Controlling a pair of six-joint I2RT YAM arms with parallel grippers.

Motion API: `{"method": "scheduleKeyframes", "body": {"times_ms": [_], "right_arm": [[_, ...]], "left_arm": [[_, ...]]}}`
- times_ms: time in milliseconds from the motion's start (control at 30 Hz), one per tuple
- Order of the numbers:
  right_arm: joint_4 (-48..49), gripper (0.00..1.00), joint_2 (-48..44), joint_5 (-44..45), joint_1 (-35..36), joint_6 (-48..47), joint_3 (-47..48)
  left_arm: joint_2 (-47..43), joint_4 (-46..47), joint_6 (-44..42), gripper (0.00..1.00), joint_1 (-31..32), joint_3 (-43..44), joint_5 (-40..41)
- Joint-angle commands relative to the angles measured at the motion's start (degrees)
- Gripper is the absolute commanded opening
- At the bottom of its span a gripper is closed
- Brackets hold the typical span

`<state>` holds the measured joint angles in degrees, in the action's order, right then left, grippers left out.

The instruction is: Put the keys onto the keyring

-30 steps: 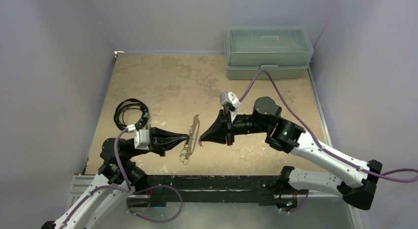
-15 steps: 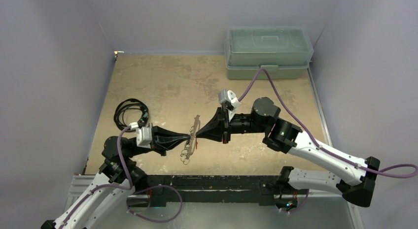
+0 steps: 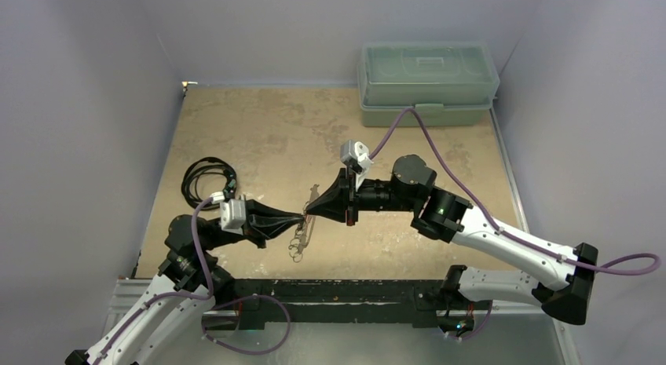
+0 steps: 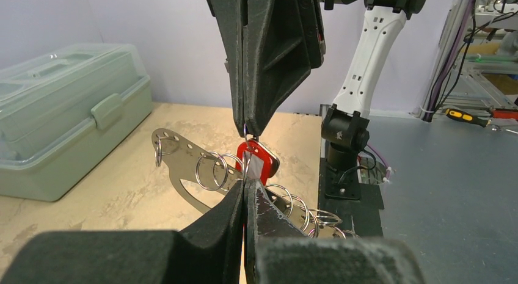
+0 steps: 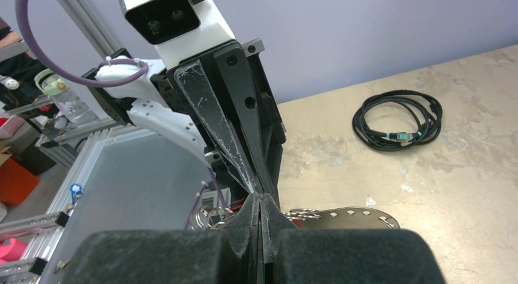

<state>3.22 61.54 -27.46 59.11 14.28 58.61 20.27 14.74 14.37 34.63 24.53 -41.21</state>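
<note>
The keyring [image 4: 183, 168] is a flat silver plate with holes that carries several wire rings. My left gripper [image 4: 245, 185] is shut on one of those rings and holds the keyring above the table. The red-headed key [image 4: 256, 163] hangs just beyond that grip. My right gripper [image 4: 246, 131] reaches in level from the right, shut on the top of the key. In the top view the left gripper [image 3: 301, 218] and right gripper [image 3: 309, 210] meet tip to tip, with the keyring [image 3: 298, 241] dangling below. In the right wrist view the right gripper [image 5: 259, 200] hides the key, and the keyring [image 5: 348, 218] shows behind it.
A pale green lidded box [image 3: 428, 82] stands at the back right of the table. A coiled black cable [image 3: 208, 180] lies at the left. The arms' black base rail [image 3: 338, 290] runs along the near edge.
My right gripper has moved left with the key until its tip meets the left gripper's tip at the keyring. The left gripper has barely moved.
</note>
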Motion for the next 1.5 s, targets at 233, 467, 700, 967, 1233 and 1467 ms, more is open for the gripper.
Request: {"method": "scheduleKeyframes", "body": {"times_ms": [233,467,700,967,1233,1467], "right_arm": [[0.75,0.00,-0.78,4.29,0.91,-1.01,1.71],[-0.42,0.00,-1.21,5.55,1.03,-1.19,1.03],[-0.50,0.00,-1.34,5.93,1.44,-1.05,0.28],[-0.58,0.00,-1.77,6.63,1.53,-1.01,-0.37],[-0.82,0.00,-1.60,7.95,1.62,-0.58,-0.86],[-0.80,0.00,-1.64,8.12,1.71,-0.20,-1.56]], "left_arm": [[-0.75,0.16,-0.09,0.00,-0.09,2.72,1.88],[-1.02,-0.27,-0.32,0.00,-0.09,2.84,2.53],[-0.94,-0.85,-0.65,0.00,-0.09,3.06,2.93],[-1.02,-1.37,-0.92,0.00,-0.09,3.24,3.54],[-1.11,-1.55,-1.09,0.00,-0.09,3.31,3.71],[-1.49,-1.80,-1.27,0.00,-0.11,3.39,4.08]]}}
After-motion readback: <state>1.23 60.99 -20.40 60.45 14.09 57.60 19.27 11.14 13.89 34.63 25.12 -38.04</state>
